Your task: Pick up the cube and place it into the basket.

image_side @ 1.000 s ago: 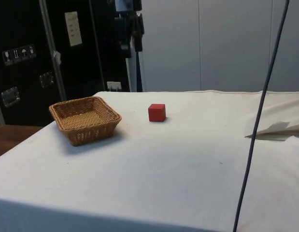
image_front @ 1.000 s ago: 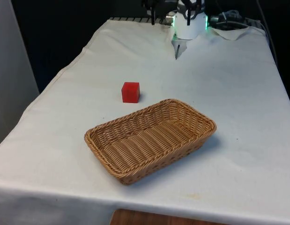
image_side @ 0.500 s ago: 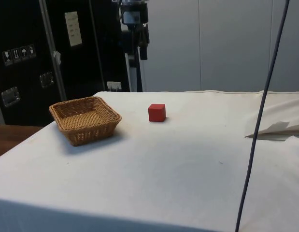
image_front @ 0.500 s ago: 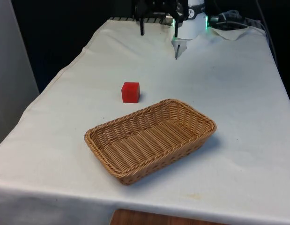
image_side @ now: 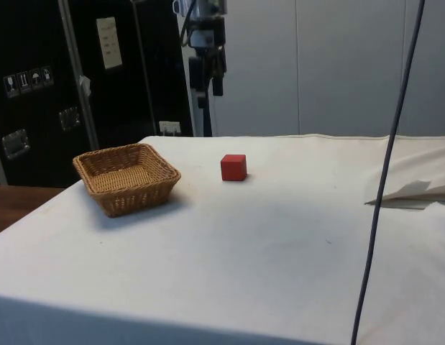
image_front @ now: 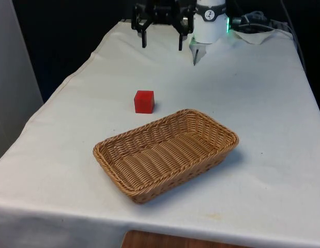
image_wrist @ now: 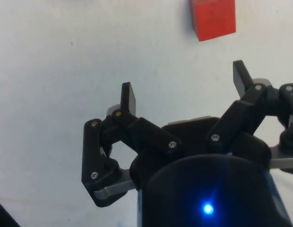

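Note:
A red cube (image_front: pixel 144 101) rests on the white cloth, just beyond the wicker basket (image_front: pixel 149 173) in the front view. From the side, the cube (image_side: pixel 234 167) sits to the right of the basket (image_side: pixel 100 172). My gripper (image_front: pixel 162 44) hangs open and empty high above the table's far end, well beyond the cube. The side view puts the gripper (image_side: pixel 209 90) above and a little left of the cube. Through the wrist camera the cube (image_wrist: pixel 213 18) lies on the cloth past the spread fingertips of the gripper (image_wrist: pixel 184 84).
A crumpled fold of white cloth (image_front: pixel 198 51) lies near the robot base, and a dark cable (image_side: pixel 384 180) crosses the side view's right. Bare cloth (image_front: pixel 263 103) spreads around the basket and cube.
The gripper has come down and moved towards the front view's left, nearer the cube's line. Cube and basket have not moved.

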